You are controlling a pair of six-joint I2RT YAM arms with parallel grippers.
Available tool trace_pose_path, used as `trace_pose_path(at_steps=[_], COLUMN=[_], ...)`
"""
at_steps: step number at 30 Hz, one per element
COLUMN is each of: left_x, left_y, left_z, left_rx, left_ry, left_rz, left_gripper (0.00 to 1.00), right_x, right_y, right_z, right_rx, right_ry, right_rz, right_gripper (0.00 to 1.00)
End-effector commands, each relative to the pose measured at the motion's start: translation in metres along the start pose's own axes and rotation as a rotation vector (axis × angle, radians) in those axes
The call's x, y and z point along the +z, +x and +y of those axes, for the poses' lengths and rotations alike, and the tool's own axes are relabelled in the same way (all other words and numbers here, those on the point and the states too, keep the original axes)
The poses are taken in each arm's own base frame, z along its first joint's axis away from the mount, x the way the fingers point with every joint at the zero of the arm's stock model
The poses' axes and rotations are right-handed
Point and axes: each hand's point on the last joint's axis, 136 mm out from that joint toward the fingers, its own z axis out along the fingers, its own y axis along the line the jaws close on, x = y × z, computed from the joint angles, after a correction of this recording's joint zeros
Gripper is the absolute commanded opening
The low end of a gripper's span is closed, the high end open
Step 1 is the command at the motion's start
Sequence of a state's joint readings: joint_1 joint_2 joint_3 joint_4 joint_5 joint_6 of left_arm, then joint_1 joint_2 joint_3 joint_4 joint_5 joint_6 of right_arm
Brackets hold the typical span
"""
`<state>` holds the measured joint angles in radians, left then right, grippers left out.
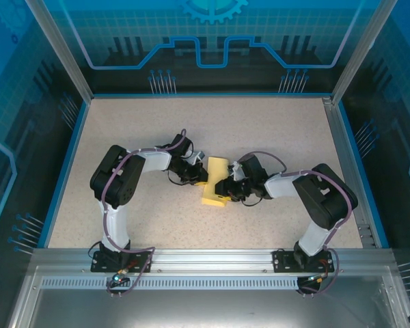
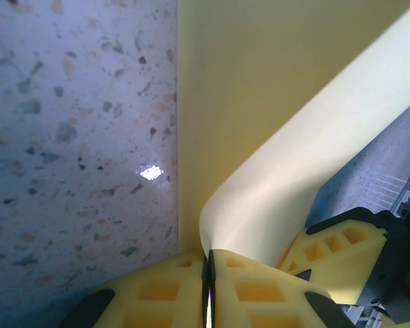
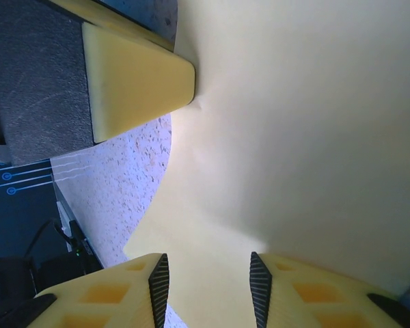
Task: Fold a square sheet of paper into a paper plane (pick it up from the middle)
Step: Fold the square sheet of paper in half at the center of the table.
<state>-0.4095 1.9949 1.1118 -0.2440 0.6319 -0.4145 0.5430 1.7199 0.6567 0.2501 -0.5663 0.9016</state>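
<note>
No legible text, label, brand name or number is found on any surface inspected. One sign is recorded: a pale blue gear emblem, cut off by the top of the frame, on the blue back panel. It is accompanied by circuit-style line graphics. No lettering is carried by either.

Yellow paper — left edge hidden under left gripper, right edge under right gripper; folds too small to read, wrist views crop it.
</note>
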Motion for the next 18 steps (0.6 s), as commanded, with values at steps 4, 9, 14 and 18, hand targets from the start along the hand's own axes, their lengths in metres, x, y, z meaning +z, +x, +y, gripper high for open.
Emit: trace_pose_path(at_steps=[4, 9, 14, 18], left_x=[0.013, 0.012, 0.012, 0.011], left_y=[0.019, 0.020, 0.019, 0.019], left_z=[0.033, 0.033, 0.032, 0.031], left_rx=[-0.062, -0.062, -0.061, -0.059], left_ry=[-0.092, -0.091, -0.088, -0.088], left_rz=[0.070, 0.071, 0.071, 0.069], left_gripper=[0.13, 0.13, 0.13, 0.13], right_x=[-0.003, -0.012, -0.007, -0.003], right_y=[0.012, 0.014, 0.022, 0.032], right_z=[-0.001, 0.010, 0.001, -0.018], right_rx=[0.007, -0.015, -0.009, 0.005], right_ry=[0.009, -0.017, -0.004, 0.053], right_rz=[0.025, 0.014, 0.038, 0.064], right_gripper=[0.40, 0.40, 0.40, 0.40])
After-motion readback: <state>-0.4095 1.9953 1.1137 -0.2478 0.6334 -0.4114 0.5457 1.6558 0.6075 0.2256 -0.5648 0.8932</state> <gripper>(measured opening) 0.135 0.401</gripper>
